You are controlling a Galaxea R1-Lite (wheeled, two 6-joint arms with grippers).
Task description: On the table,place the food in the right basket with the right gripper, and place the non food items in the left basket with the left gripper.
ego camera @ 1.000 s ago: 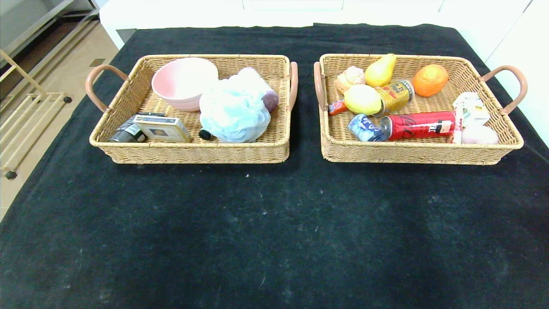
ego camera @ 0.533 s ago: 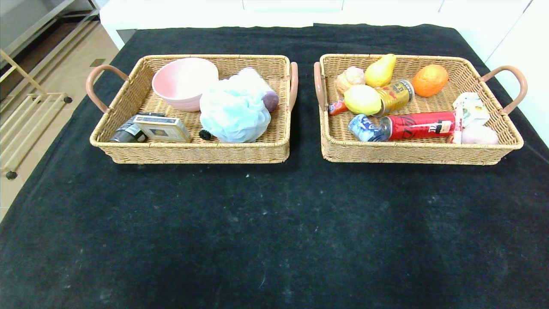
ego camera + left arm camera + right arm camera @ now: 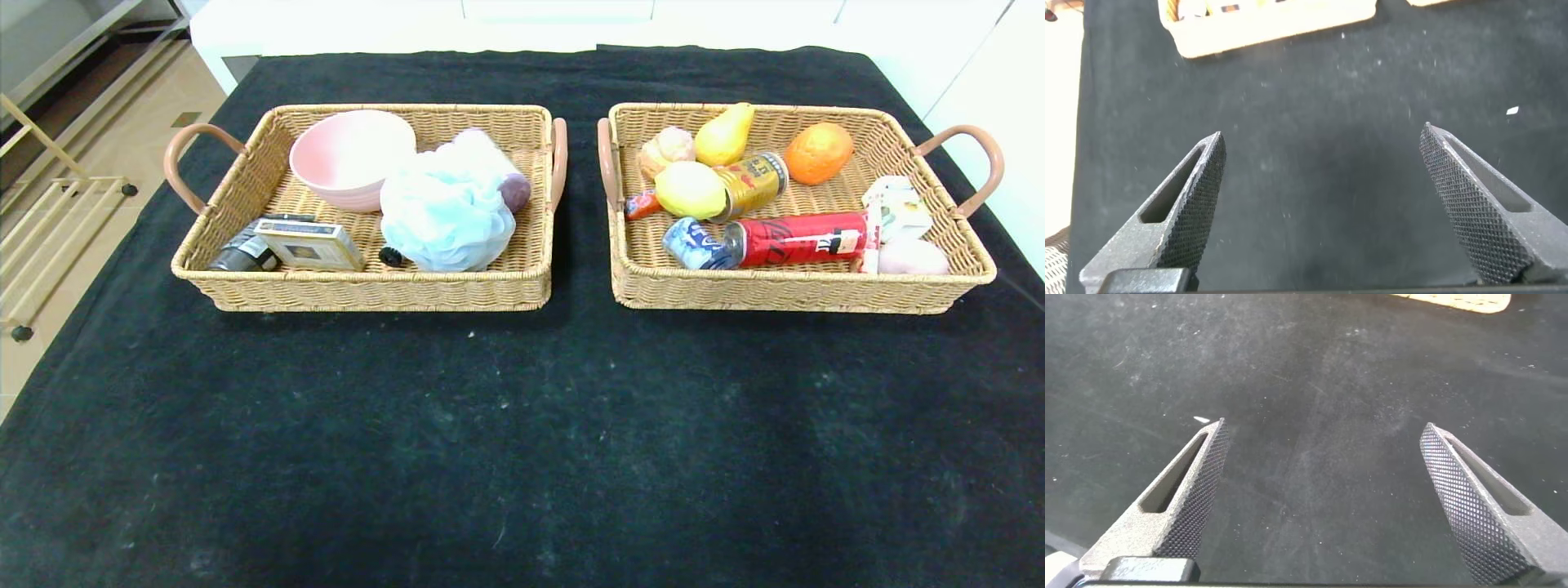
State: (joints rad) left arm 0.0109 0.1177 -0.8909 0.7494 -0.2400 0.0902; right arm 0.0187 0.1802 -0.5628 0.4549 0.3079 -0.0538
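Near front edge of table: left gripper and right gripper spread wide, empty. Sorting looks complete; keep arms clear of baskets.

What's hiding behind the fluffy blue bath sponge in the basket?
Behind the blue bath pouf, a purplish rounded object peeks out in the left basket. The pouf covers most of it, so its identity stays unclear.

Print on cans, box: none legible.
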